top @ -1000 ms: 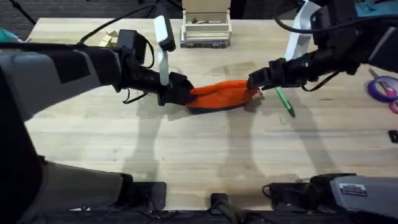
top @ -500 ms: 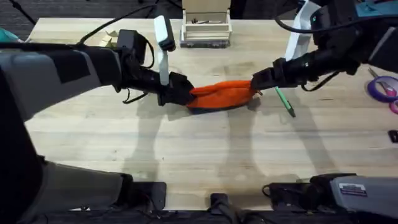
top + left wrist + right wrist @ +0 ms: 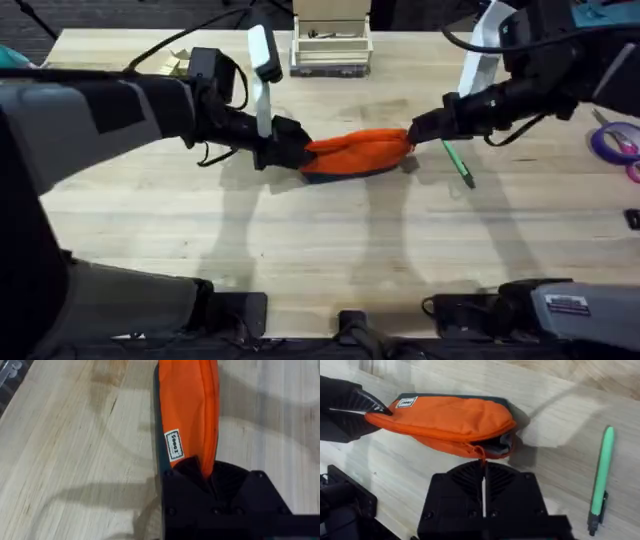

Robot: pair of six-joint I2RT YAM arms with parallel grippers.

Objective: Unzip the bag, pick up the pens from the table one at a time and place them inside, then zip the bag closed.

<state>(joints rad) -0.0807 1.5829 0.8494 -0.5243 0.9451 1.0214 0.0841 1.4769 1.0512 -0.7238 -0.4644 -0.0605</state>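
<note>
The orange bag (image 3: 355,152) lies at the middle of the table (image 3: 320,250). My left gripper (image 3: 295,150) is shut on its left end, and the left wrist view shows the fabric (image 3: 187,405) pinched between the black fingers (image 3: 182,472). At the bag's right end my right gripper (image 3: 415,130) is shut on the small zipper pull (image 3: 481,454). There the bag (image 3: 445,420) gapes a little, showing grey lining. A green pen (image 3: 458,163) lies on the wood just right of the bag, beside the right gripper (image 3: 484,467); the same pen (image 3: 601,477) is untouched.
A white box (image 3: 332,45) stands at the back edge behind the bag. Purple-handled scissors (image 3: 615,140) and a small dark item (image 3: 632,218) lie at the far right. The left gripper (image 3: 350,410) shows in the right wrist view. Bare wood lies in front of the bag.
My right gripper has closed on the zipper pull, and the bag's right end has stayed in place. The left gripper and the green pen have stayed put.
</note>
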